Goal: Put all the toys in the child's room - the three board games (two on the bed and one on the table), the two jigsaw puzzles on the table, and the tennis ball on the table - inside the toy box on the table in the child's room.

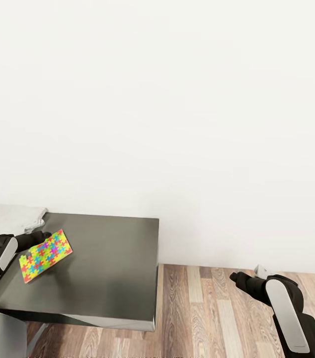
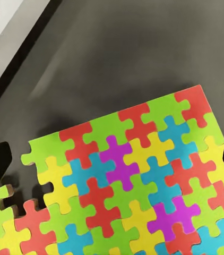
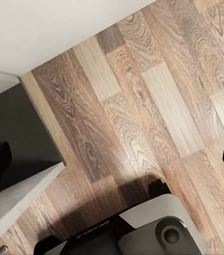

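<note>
Head view: left gripper [image 1: 28, 242] holds one jigsaw puzzle [image 1: 45, 255] between wide-open fingers, above the dark side desk [image 1: 108, 268]. Risk, judged: the thin sheet pivots or slips from so wide a grip. Puzzle tilts, long axis running away from the fingers. Right gripper [image 1: 233, 276] empty, spread wide over the wood floor [image 1: 202, 318].

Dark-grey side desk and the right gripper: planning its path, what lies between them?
In the head view, bare wood-plank floor separates the dark-grey side desk from the right gripper.
</note>
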Controlling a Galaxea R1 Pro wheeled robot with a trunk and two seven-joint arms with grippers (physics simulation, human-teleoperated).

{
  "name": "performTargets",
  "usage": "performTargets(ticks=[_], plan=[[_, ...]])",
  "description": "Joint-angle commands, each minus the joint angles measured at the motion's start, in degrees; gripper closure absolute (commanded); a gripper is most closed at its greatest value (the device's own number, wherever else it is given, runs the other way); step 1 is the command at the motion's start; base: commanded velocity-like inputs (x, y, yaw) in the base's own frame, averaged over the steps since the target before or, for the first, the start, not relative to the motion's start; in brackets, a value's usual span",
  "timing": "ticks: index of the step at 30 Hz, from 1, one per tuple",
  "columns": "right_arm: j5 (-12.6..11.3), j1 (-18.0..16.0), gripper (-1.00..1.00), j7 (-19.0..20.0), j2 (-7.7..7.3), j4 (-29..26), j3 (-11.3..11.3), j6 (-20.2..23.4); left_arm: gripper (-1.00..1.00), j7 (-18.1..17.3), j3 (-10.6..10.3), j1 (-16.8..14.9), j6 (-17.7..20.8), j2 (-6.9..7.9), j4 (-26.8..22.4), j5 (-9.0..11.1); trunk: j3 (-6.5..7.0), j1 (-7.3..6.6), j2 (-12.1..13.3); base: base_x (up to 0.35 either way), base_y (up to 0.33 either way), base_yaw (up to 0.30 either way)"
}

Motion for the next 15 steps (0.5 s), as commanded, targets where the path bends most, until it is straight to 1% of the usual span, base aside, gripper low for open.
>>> performTargets(ticks=[1, 12, 15], plan=[[-0.6, 0.0, -1.00, -0.6, -0.02, -0.1, 0.0, 0.2, -1.00, -0.2, 0.2, 0.0, 0.4, -0.03, 0.0, 0.0, -0.17, 0.02, -0.1, 0.012, 0.000, 0.000], [-0.6, 0.0, -1.00, -0.6, 0.03, -0.1, 0.0, 0.2, -1.00, -0.2, 0.2, 0.0, 0.4, 0.01, 0.0, 0.1, -1.20, 0.02, -0.1, 0.004, 0.001, 0.000], [-0.6, 0.0, -1.00, -0.6, 0.05, -0.1, 0.0, 0.2, -1.00, -0.2, 0.2, 0.0, 0.4, 0.00, -0.1, 0.1, -1.49, 0.02, -0.1, 0.070, 0.070, 0.000]])
